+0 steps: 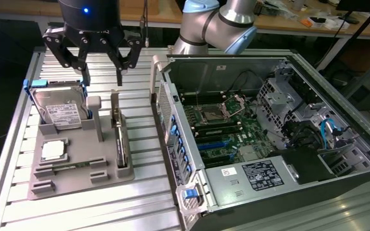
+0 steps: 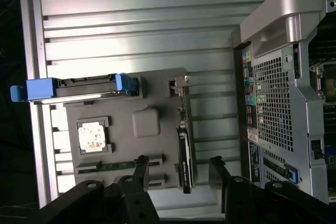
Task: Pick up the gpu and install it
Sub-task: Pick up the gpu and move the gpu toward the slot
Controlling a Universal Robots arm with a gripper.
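The pincer (image 1: 102,79) hangs open and empty above the grey tray (image 1: 75,180) on the counter (image 1: 18,159). The gpu (image 1: 121,144) stands on edge in the tray, along the side nearest the open computer case (image 1: 178,144), untouched.

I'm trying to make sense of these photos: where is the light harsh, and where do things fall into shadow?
Exterior view: light glares off the ribbed table beside the computer case, whose inside sits in shade; a blue lamp glows above the gripper. Wrist view: table slats wash out nearly white; the gripper is a dark silhouette.
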